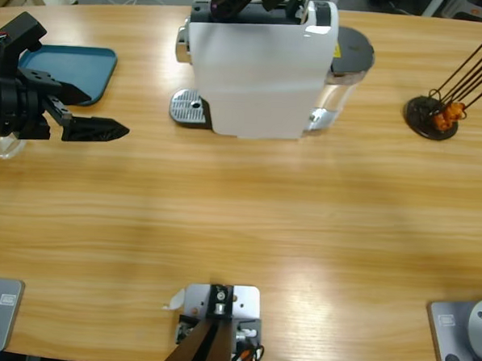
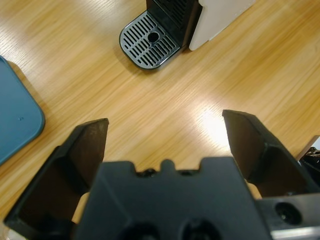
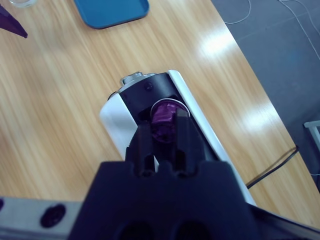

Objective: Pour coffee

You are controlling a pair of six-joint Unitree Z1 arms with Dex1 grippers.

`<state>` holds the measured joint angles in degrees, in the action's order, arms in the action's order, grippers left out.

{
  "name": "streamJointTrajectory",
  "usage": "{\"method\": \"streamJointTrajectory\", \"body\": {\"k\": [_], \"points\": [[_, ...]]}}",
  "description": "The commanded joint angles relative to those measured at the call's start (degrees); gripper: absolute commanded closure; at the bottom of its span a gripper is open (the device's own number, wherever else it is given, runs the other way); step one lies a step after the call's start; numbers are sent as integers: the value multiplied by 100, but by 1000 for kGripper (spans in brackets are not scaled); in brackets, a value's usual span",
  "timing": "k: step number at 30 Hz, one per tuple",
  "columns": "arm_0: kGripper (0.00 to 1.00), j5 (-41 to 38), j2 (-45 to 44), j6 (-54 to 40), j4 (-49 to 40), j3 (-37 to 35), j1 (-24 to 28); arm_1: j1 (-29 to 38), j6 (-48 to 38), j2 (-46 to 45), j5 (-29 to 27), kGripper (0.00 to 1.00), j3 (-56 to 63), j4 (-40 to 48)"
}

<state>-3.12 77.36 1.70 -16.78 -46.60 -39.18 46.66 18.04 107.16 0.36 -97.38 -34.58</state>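
Observation:
A white coffee machine (image 1: 259, 68) stands at the table's back middle, its metal drip tray (image 1: 188, 107) sticking out to the left with nothing on it. My right gripper (image 3: 162, 125) hangs over the machine's top, shut on a purple capsule (image 3: 161, 114) right at the black capsule opening (image 3: 150, 92). Far to the left, my left gripper (image 1: 94, 128) is open above bare wood and holds nothing; its wrist view looks at the drip tray (image 2: 150, 40). A clear glass (image 1: 4, 146) shows partly under the left arm. No coffee is in view.
A blue tray (image 1: 69, 70) lies at the back left, beside the left arm. A dark round stand with thin sticks (image 1: 433, 118) is at the right. The front half of the table (image 1: 246, 229) is bare wood.

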Motion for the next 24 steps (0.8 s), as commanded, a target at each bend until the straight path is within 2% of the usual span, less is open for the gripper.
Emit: {"method": "streamJointTrajectory", "body": {"k": [1,7,12,13,14,15,19,20,21,24], "points": [[0,-49,-132,102,69,205,-37,136,-63,-187,-257,1000,158,197],[0,-49,-129,109,71,221,-37,194,-55,-572,-449,1000,111,285],[0,-49,-116,109,122,221,-37,210,-141,-494,-340,985,299,274],[0,-49,-116,109,122,221,-37,217,-239,-449,-294,741,315,257],[0,-49,-116,109,122,223,-37,227,-355,-391,-270,549,304,230],[0,-49,-116,111,122,228,-37,229,-447,-329,-240,482,299,220],[0,-49,-122,102,122,230,-37,236,-657,-145,-228,463,334,211],[0,-49,-118,108,122,230,-37,236,-679,-124,-221,447,334,214],[0,-49,-111,106,122,223,-37,236,-705,-106,-222,387,334,214],[0,-49,-83,111,156,221,-37,238,-744,-39,-221,377,362,214]]}}
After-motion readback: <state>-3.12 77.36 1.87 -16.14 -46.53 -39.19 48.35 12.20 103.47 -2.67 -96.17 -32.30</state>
